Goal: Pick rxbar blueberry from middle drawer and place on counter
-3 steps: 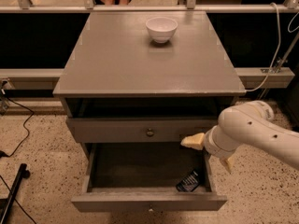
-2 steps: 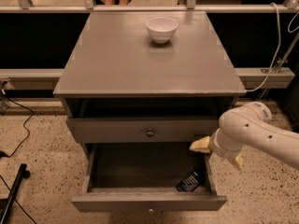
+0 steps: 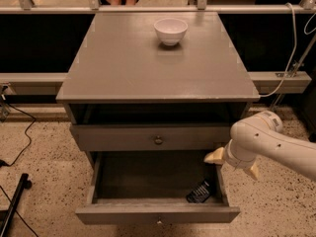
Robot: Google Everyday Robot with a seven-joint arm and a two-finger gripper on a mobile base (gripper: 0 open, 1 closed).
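gripper (image 3: 234,164) spread wide, empty, above-right of rxbar blueberry (image 3: 199,192) in middle drawer (image 3: 158,214).

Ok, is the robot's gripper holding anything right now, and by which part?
Nothing. The gripper hangs empty over the right side of the drawer; the snack bar lies in its front right corner.

jaws spread over right wall of middle drawer (image 3: 158,214), near rxbar blueberry (image 3: 200,192).

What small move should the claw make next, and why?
Probably lower the claw into the open middle drawer, toward the bar. It hangs open above the drawer's side edge, while the rxbar blueberry lies ungrasped in the front corner nearest the claw.
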